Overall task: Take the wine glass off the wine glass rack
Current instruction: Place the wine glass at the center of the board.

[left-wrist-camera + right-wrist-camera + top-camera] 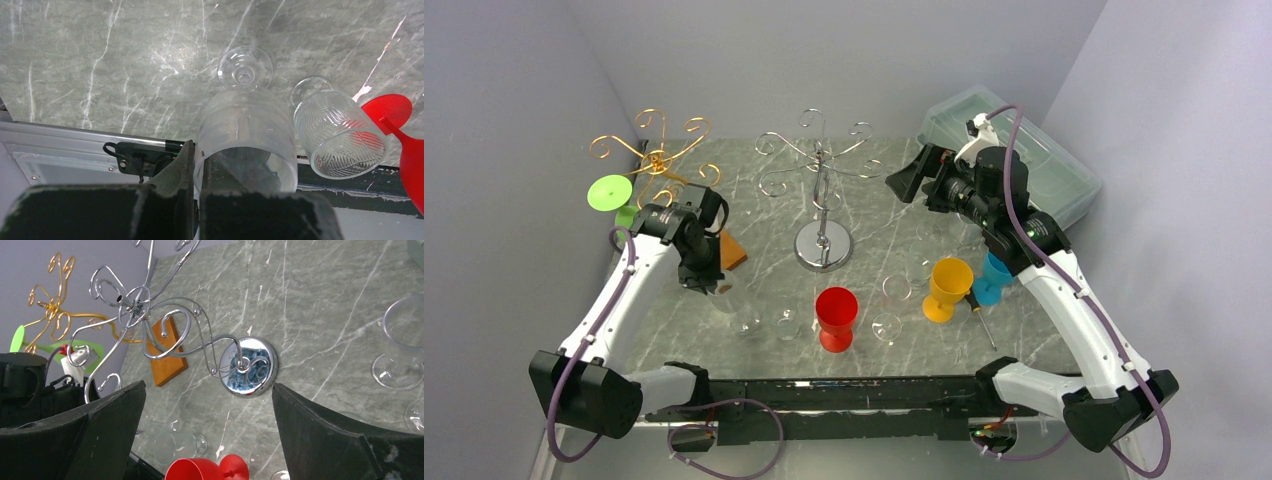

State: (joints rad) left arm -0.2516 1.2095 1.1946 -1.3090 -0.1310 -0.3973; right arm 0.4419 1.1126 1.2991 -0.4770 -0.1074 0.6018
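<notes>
My left end effector point(705, 272) is closed tight on the clear wine glass point(245, 131). One finger point(181, 167) is outside the bowl's wall and the other is inside the rim, so the glass wall is pinched between them. The glass is off both racks and low over the marble surface point(874, 232), at the near left. Its foot points down at the stone and its open mouth faces my wrist. I cannot tell whether the foot touches the surface. A patterned clear glass point(341, 141) stands just beside it, and a red glass point(836, 316) stands beyond that.

My right end effector point(207, 387) is raised with its fingers spread as wide as they go. It holds nothing and touches nothing, and it faces the silver rack point(822, 178) from the right. A green glass point(611, 192) hangs at the gold rack point(656, 152), far left.
</notes>
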